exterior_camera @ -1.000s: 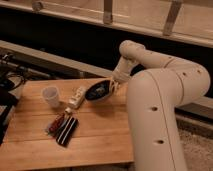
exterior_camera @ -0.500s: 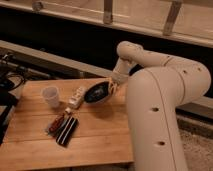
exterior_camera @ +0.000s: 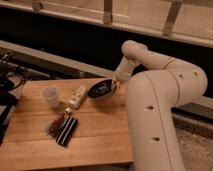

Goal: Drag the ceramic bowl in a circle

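The ceramic bowl (exterior_camera: 100, 90) is dark, glossy and shallow, and sits tilted near the far right part of the wooden table (exterior_camera: 35, 145). My gripper (exterior_camera: 116, 85) is at the bowl's right rim, at the end of the white arm (exterior_camera: 150, 57) that reaches in from the right. The gripper touches or holds the rim.
A small translucent white cup (exterior_camera: 50, 96) stands at the left. A white oblong item (exterior_camera: 77, 97) lies just left of the bowl. A red packet (exterior_camera: 56, 123) and a dark striped packet (exterior_camera: 67, 131) lie in the middle. The robot's white body (exterior_camera: 155, 125) borders the table's right side.
The bowl and the gripper have shifted slightly right and toward the far edge; the bowl stays tilted. The other items have not moved.
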Robot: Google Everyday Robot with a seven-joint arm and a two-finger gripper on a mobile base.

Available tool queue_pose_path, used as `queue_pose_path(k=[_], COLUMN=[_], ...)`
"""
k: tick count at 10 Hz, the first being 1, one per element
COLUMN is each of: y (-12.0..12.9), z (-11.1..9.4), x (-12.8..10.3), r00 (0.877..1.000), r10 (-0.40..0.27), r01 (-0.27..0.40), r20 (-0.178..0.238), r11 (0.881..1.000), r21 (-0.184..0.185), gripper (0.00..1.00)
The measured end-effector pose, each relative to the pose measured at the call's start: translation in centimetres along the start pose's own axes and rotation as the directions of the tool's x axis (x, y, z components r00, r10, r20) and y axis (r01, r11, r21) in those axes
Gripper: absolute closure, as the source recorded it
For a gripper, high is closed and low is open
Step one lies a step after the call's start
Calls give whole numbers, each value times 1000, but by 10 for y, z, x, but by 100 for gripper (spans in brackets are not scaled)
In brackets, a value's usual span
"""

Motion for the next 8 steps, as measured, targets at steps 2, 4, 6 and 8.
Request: queue_pose_path(k=[2,4,6,8], y=[-14,-46,-67,-68], z=[1,-5,-12,-8], x=[-21,-36,-33,-24], r00=[997,986,978,985], r10=[75,167,208,174], r01=[-75,-166,-206,-173], r20=[0,5,8,5], r11=[997,982,972,981], r21=[-31,-87,-112,-85], gripper=[90,90,90,90])
